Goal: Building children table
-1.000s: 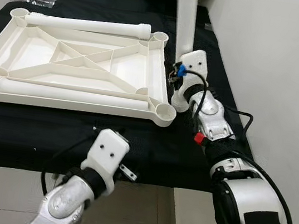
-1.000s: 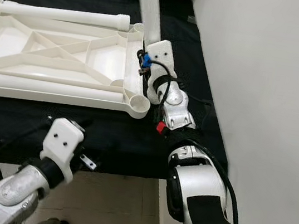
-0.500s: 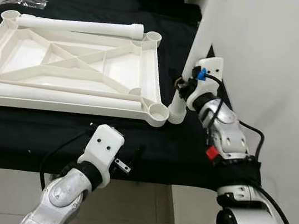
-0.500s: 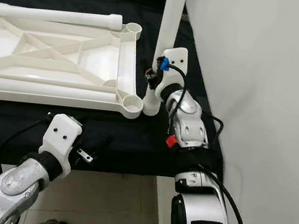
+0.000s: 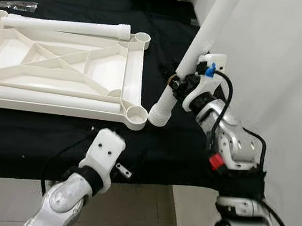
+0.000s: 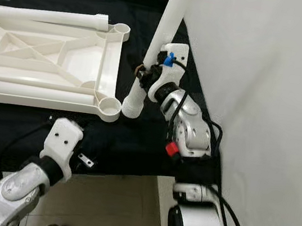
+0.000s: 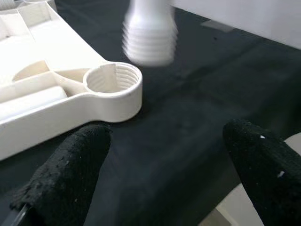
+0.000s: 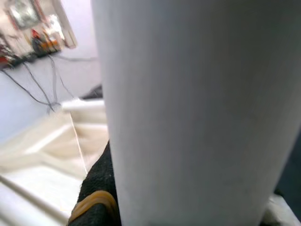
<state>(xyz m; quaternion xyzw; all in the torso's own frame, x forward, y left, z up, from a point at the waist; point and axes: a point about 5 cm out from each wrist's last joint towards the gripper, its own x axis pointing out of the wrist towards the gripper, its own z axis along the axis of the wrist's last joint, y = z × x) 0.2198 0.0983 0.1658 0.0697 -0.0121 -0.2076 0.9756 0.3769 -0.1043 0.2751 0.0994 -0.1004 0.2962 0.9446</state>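
The right gripper (image 5: 179,86) has its fingers clamped around a white leg (image 5: 196,54) held tilted, long axis leaning up and away toward the wall, threaded end down just beside the near right corner socket (image 5: 137,112) of the upside-down tabletop (image 5: 60,71) on the black worktop (image 5: 169,144). Two more legs lie flat on the tabletop, along its far edge (image 5: 67,23) and near edge (image 5: 45,97), so three legs total. The left gripper (image 7: 160,155) hovers at the worktop's front edge, fingers (image 7: 70,160) spread wide, holding nothing, aimed at that same socket.
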